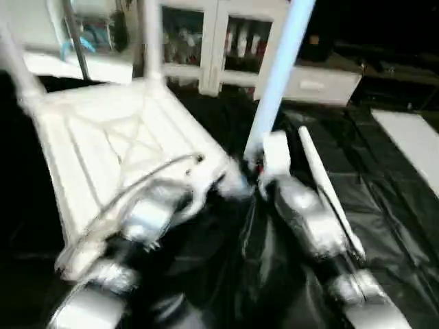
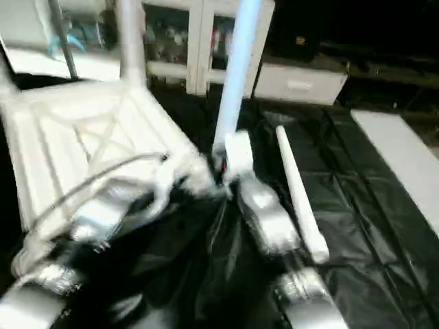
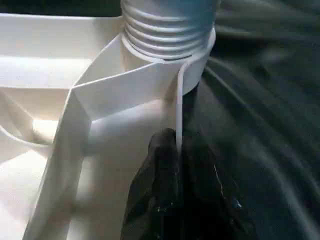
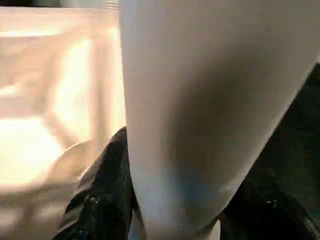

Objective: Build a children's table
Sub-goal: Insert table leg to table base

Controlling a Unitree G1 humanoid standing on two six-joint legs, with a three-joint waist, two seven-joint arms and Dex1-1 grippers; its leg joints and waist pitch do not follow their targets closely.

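The children's table tabletop (image 1: 103,137) lies upside down on the black drape, its X-ribbed underside up. Two legs (image 1: 152,41) (image 1: 15,68) stand in its far corners. A third leg (image 1: 278,75) stands upright at the near right corner, and my right gripper (image 1: 257,171) is shut on its lower part; dark fingers (image 4: 102,190) flank the leg (image 4: 200,100). The leg's threaded end (image 3: 167,25) sits in the corner socket (image 3: 192,70). My left gripper (image 1: 230,184) is shut on the thin rim by that socket, fingers (image 3: 165,170) pinching it. Another leg (image 1: 328,195) lies loose to the right.
The work table is covered in wrinkled black sheeting (image 1: 384,226). A white flat panel (image 1: 411,144) lies at the far right. A white cabinet with glass doors (image 1: 226,41) and a low white drawer unit (image 1: 319,82) stand behind the table.
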